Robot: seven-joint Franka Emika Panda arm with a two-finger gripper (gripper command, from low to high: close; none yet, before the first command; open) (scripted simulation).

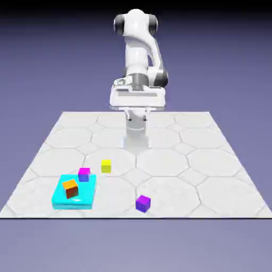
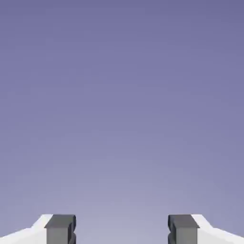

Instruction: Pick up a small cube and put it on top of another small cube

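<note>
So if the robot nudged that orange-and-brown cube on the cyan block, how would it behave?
The orange-and-brown cube has flat faces and crisp edges, so it would probably slide or tip rather than roll. It looks solid, so likely stiff. The glossy cyan block under it may be a bit slippery.

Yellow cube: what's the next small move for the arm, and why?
Probably swing the end effector over toward the yellow cube and tip it downward, staying open. Its fingers stand apart with nothing between them, the hand view shows only backdrop beyond them, and the cube sits on the tabletop, beside the cyan block.
</note>
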